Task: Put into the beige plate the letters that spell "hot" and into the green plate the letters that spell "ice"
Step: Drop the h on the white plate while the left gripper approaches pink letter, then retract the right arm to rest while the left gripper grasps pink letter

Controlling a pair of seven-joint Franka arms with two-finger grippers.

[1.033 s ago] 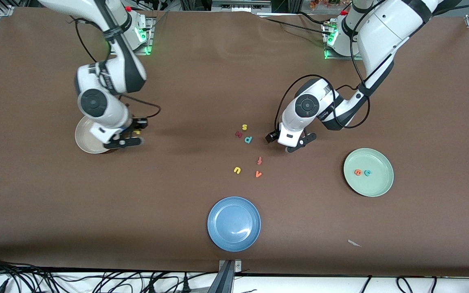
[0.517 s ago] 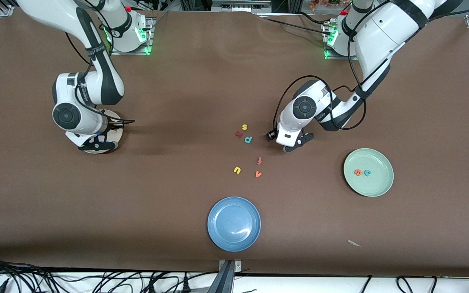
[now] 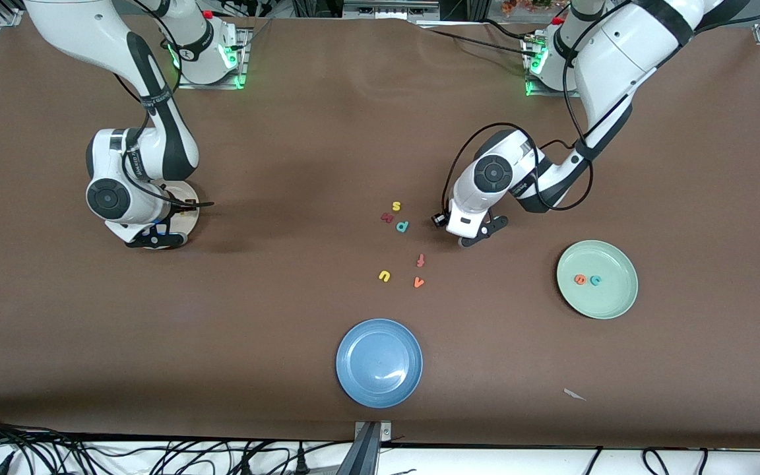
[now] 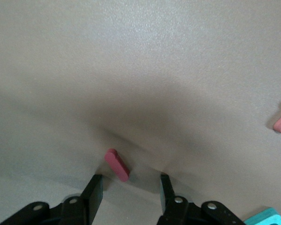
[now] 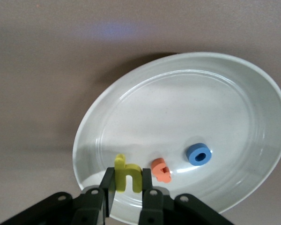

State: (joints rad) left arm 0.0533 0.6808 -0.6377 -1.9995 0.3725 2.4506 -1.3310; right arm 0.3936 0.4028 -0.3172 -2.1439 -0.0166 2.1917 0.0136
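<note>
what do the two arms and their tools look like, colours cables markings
Both arms are glossy white with black joint bands and dark round caps at the wrists. Black cables loop alongside each. The bases glow green with red buttons. The left tool and right tool each have two flat black fingers on black bodies.

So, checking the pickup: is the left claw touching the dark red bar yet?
Apart. The left wrist view shows the bar lying between the left claw's fingers with gaps.

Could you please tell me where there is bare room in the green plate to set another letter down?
In the green plate, the orange e and teal c sit side by side near the middle. The floor is bare between them and the rim all round, widest toward the front camera. Only the centre is crowded.
</note>
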